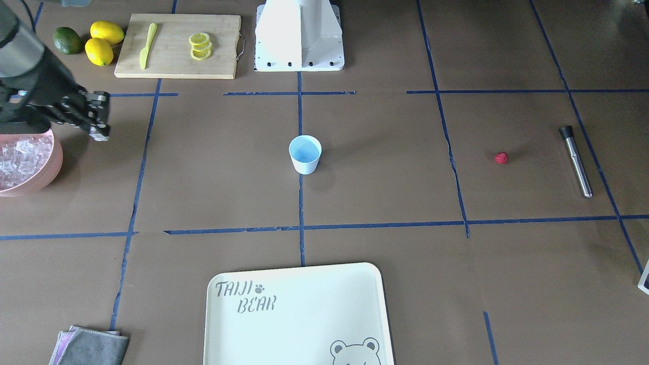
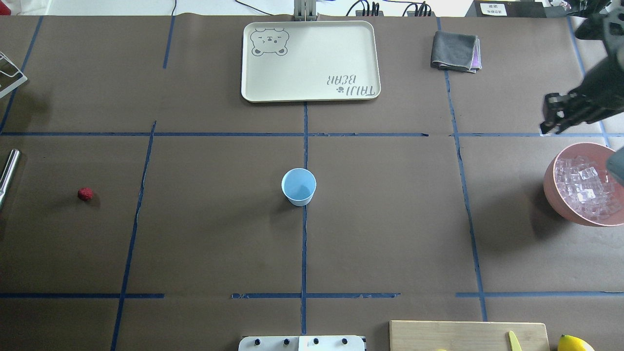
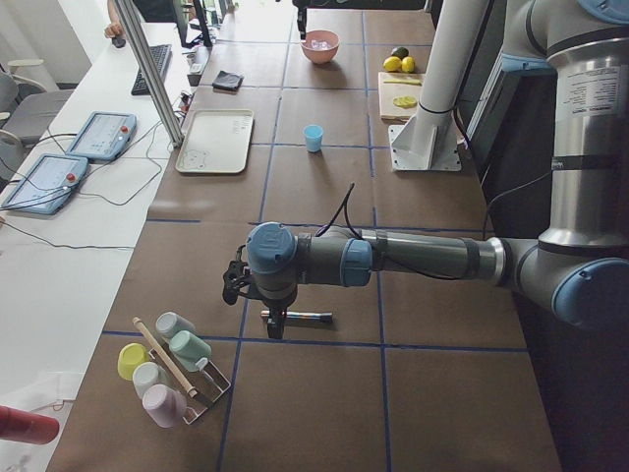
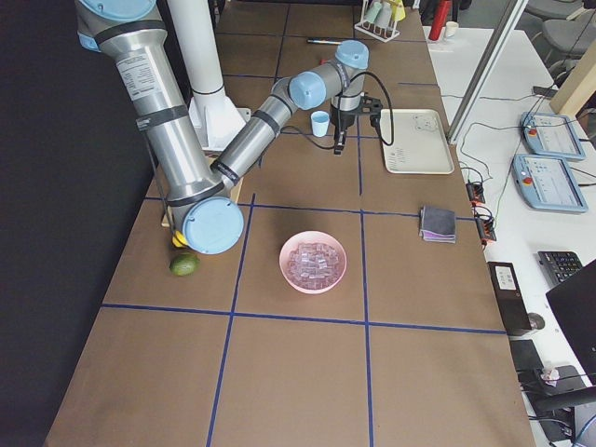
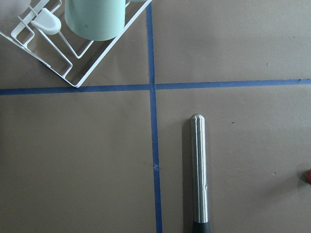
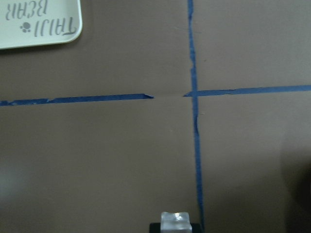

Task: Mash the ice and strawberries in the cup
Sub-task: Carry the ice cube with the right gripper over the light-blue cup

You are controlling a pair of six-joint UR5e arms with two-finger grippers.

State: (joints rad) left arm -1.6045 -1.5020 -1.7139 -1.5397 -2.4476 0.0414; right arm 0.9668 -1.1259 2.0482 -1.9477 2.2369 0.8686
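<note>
At the far left of your desk [image 2: 390,219], the left end effector [image 3: 274,329] hangs well above the steel muddler [image 5: 198,170]. Only the side camera catches it, so you cannot tell whether its jaws are released or clenched. Its wrist camera looks straight down on the muddler, which lies flat beside a line of blue tape. A white wire rack [image 5: 73,58] holding a mint-green mug [image 5: 97,19] sits at that view's upper left.

Moving right, you'll find the strawberry [image 2: 85,194] lying alone on the brown paper, near the muddler but apart from it and well left of the cup [image 2: 299,186]. The cup stands upright at the middle of the desk, on the central tape line. Beyond it, on your side, is the cream tray [image 2: 310,61] printed with a bear, and further right lies a folded grey cloth [image 2: 455,51].

At the right, the right end effector [image 2: 548,116] hangs over bare desk, just beside the pink bowl [image 2: 553,187] and on the cup's side of it. In its wrist view a single ice cube [image 6: 175,218] sits gripped at the fingertips. The bowl is heaped with ice [image 2: 585,183].

Near the robot's base on that same side, a wooden cutting board [image 1: 177,63] carries a yellow knife [image 1: 147,45] and stacked lemon slices [image 1: 200,46]. Two lemons [image 1: 104,43] and a green fruit [image 1: 67,40] lie just beyond it.
</note>
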